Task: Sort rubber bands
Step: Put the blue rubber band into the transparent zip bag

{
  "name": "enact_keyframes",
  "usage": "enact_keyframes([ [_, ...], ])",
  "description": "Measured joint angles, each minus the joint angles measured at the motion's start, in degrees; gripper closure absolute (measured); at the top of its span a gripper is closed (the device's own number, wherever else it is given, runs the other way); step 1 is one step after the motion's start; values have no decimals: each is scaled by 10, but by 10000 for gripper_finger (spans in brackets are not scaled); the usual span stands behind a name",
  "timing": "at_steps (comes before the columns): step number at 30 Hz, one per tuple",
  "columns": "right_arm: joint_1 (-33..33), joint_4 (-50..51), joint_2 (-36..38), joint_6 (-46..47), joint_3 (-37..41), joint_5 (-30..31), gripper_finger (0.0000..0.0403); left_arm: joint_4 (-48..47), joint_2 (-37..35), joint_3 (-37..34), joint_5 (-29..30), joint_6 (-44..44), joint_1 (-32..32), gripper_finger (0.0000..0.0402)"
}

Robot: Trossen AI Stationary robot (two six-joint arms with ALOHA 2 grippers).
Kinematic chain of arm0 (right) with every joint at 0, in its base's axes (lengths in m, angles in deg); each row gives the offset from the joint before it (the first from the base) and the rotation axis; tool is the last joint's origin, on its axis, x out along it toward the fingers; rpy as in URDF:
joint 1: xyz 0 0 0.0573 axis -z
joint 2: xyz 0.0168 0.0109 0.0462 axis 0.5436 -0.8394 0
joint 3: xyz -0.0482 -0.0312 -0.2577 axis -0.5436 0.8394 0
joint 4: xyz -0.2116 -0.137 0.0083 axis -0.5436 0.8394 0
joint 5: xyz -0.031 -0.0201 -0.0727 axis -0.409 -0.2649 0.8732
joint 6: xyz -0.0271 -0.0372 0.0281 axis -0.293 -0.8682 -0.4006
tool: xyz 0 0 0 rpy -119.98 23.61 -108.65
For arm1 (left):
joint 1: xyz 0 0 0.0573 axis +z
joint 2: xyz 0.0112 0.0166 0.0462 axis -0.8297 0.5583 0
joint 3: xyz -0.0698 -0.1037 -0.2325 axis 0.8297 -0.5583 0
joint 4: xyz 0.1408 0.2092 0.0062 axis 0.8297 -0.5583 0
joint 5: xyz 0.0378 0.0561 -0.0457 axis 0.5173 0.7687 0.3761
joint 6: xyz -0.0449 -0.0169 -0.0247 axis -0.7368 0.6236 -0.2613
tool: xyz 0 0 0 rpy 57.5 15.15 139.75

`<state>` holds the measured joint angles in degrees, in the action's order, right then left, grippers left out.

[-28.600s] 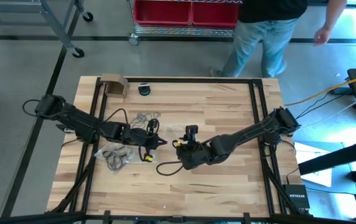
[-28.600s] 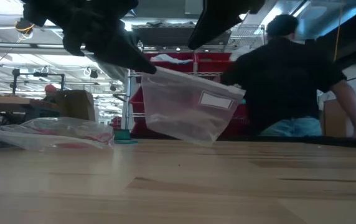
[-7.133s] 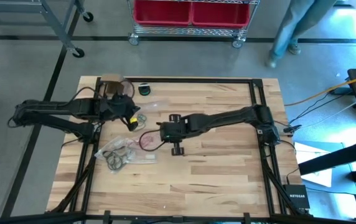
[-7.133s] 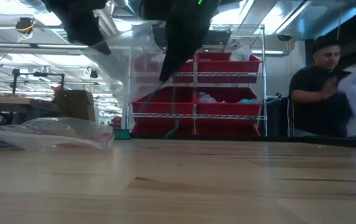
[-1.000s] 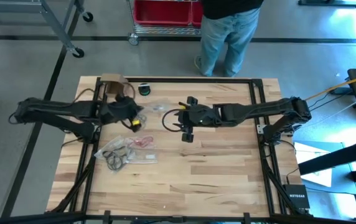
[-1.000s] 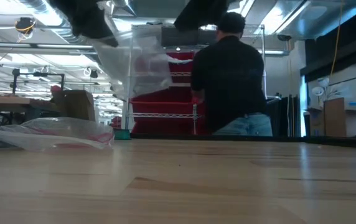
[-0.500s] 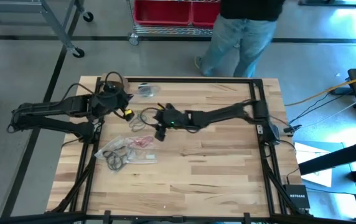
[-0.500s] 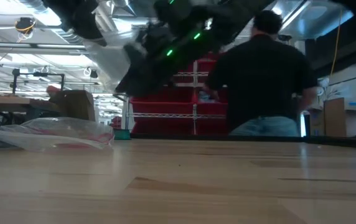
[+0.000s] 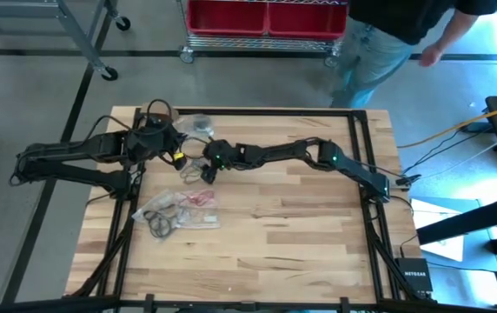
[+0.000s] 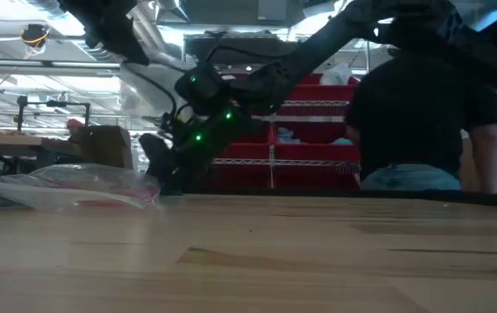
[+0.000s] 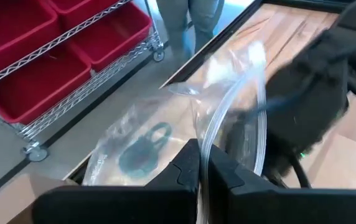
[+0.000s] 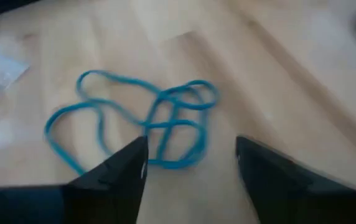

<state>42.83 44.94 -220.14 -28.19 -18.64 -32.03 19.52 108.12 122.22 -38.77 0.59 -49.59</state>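
Note:
A loose tangle of teal rubber bands [image 12: 134, 124] lies on the wood at the table's far left. My right gripper [image 12: 190, 168] is low over them, open, one finger on either side of the near end of the tangle, touching nothing; in the high view it [image 9: 205, 171] reaches across from the right. My left gripper [image 9: 182, 155] is raised beside it, shut on an empty clear zip bag [image 11: 165, 137]. Two more clear bags [image 9: 175, 211] with black and red bands lie flat nearer the front left. My left gripper pinches the clear bag's edge [image 11: 204, 146] between its two fingers, which slant down toward the table's far edge. The bag spreads out beyond the fingertips, held up off the wood, and its film curls loosely.
A cardboard box [image 10: 101, 143] stands at the far left corner. A black frame [image 9: 357, 148] rims the table. A person [image 9: 387, 35] walks on the floor past the far edge, in front of a rack of red bins [image 9: 266, 17]. Bare wood lies at the middle and right.
My right gripper has swung from near the table's centre toward the far left and dropped down to the wood over the teal bands. My left gripper has drawn back a little toward the far left corner, carrying the clear bag with it.

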Motion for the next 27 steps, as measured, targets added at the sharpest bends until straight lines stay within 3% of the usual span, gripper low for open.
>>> enact_keyframes([
  [6, -7, 4, -9, -34, -6, -8, 234, 2, 0, 0, -3, 2, -1, 401],
  [12, -7, 38, 1, -79, -5, -5, 386, 2, 0, 0, -2, 1, 0, 401],
  [17, -23, 103, 53, -115, -4, 40, 394, -2, 0, 0, -2, -3, -1, 402],
  [22, -54, 232, 129, -178, -5, 101, 398, -30, 0, -1, -2, -16, -1, 402],
  [27, -84, 328, 195, -192, -5, 108, 401, -32, 1, -14, -6, -40, -19, 401],
])
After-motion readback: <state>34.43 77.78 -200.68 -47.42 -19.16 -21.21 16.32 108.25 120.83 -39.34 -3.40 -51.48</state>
